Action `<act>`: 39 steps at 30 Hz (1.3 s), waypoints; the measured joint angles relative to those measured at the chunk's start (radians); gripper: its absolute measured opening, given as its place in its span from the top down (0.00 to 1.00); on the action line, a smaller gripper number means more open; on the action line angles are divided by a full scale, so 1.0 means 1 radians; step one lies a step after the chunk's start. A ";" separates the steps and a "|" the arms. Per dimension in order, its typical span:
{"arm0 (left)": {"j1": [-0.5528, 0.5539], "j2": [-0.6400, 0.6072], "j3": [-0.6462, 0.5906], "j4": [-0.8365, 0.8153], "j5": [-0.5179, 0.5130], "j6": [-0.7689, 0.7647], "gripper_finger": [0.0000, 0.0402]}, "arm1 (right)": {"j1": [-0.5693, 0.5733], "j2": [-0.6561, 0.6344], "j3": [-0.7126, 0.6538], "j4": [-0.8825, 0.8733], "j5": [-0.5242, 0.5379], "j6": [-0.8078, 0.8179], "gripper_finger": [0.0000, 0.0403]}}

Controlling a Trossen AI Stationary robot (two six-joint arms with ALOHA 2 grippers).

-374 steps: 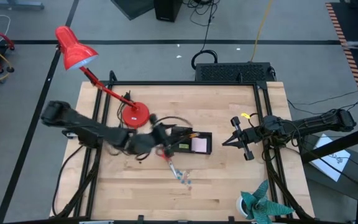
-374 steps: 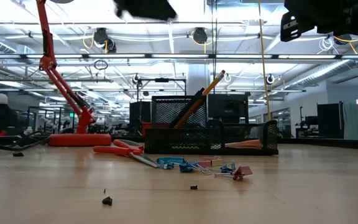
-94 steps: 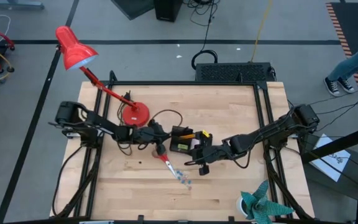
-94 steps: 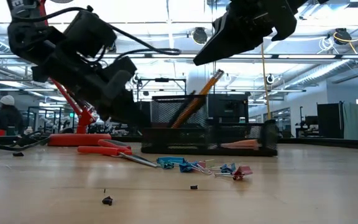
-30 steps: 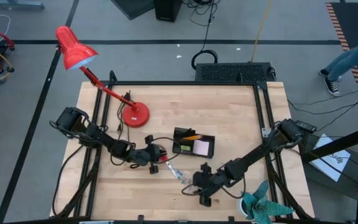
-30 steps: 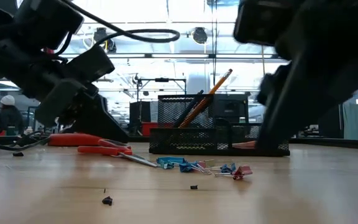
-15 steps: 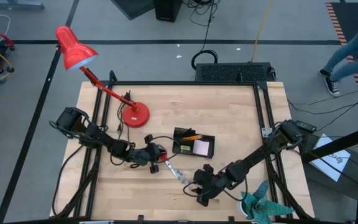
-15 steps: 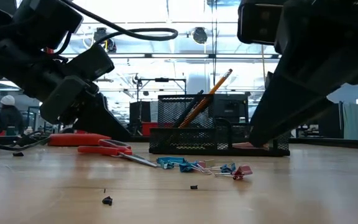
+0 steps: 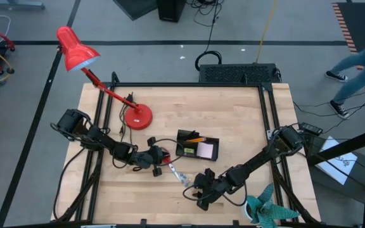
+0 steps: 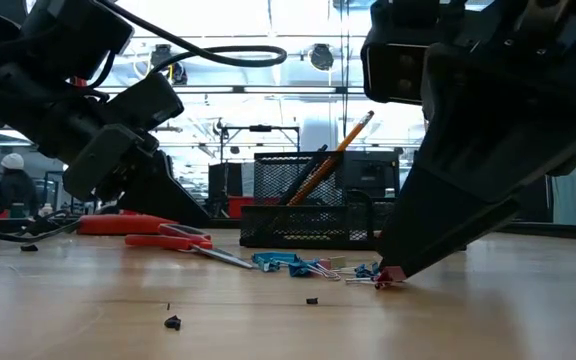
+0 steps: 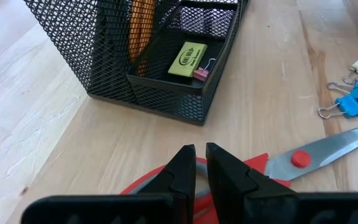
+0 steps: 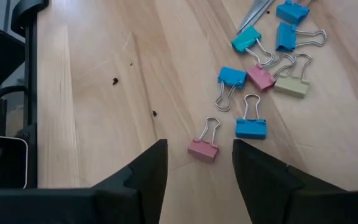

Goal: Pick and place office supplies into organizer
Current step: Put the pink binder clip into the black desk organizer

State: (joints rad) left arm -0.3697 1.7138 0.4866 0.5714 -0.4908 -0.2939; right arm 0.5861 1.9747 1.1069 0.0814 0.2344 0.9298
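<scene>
Several binder clips (image 12: pixel 253 68) scattered on table (image 12: pixel 104 93) near organizer (image 11: pixel 166 56). Right end effector (image 12: pixel 194 165) spread open, straddling pink clip (image 12: pixel 202 148): light, stiff, likely skittish; best pinched across body. Left end effector (image 11: pixel 196 168) nearly closed over scissors (image 11: pixel 278 171).

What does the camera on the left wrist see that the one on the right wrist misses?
Only the left wrist view shows the black mesh organizer, with a yellow eraser inside, and the red scissor handles under the left gripper.

Only the right wrist view shows the open right gripper around a pink clip.

Both show the blue clips on the wooden table.
</scene>
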 joint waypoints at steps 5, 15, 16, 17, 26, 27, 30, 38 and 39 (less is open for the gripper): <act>0.000 0.000 0.000 0.000 0.000 0.000 0.88 | -0.001 0.004 0.000 0.000 0.004 0.024 0.57; 0.001 0.000 0.000 0.001 -0.002 0.011 0.88 | -0.003 0.016 0.003 -0.031 0.002 -0.043 0.57; 0.003 0.000 0.000 0.001 -0.002 0.011 0.88 | -0.005 0.016 0.003 -0.036 0.001 -0.058 0.57; 0.006 0.000 0.000 0.001 -0.002 0.011 0.88 | -0.008 0.016 0.003 -0.041 -0.001 -0.076 0.57; 0.028 0.000 0.000 0.001 -0.004 0.011 0.88 | -0.005 0.019 0.001 -0.046 0.054 -0.109 0.57; 0.028 0.000 0.000 0.001 -0.003 0.011 0.88 | 0.000 0.020 0.001 -0.042 0.073 -0.106 0.57; 0.028 0.000 0.000 0.001 -0.003 0.023 0.88 | 0.014 0.022 0.000 -0.037 0.125 -0.098 0.57; 0.031 0.000 0.000 0.001 -0.005 0.038 0.88 | 0.026 0.051 0.000 -0.026 0.214 -0.082 0.57; 0.031 0.000 0.000 0.001 -0.005 0.038 0.88 | 0.026 0.066 0.000 -0.013 0.219 -0.084 0.57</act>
State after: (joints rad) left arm -0.3386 1.7138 0.4866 0.5724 -0.4953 -0.2558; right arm 0.6125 2.0411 1.1072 0.0683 0.4537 0.8459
